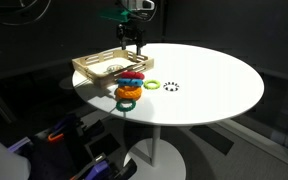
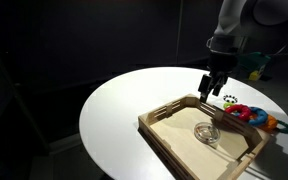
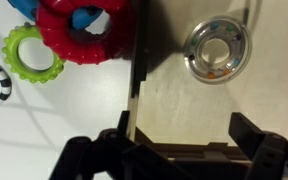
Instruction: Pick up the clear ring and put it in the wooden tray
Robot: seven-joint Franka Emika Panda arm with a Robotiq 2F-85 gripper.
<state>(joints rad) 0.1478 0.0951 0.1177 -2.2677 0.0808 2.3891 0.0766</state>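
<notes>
So the clear ring (image 3: 216,50) already lies flat inside the wooden tray (image 3: 174,115), slightly far-right of the tool (image 3: 180,150) in the wrist view; it's spread wide and empty.

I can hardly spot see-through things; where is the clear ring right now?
The clear ring lies flat inside the wooden tray, upper right in the wrist view, across the tray's wall from the stack of coloured rings.

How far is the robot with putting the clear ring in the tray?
Done: the clear ring lies flat inside the wooden tray. In hand: nothing, because the gripper hangs open and empty above the tray. Left: probably only moving the arm away.
</notes>
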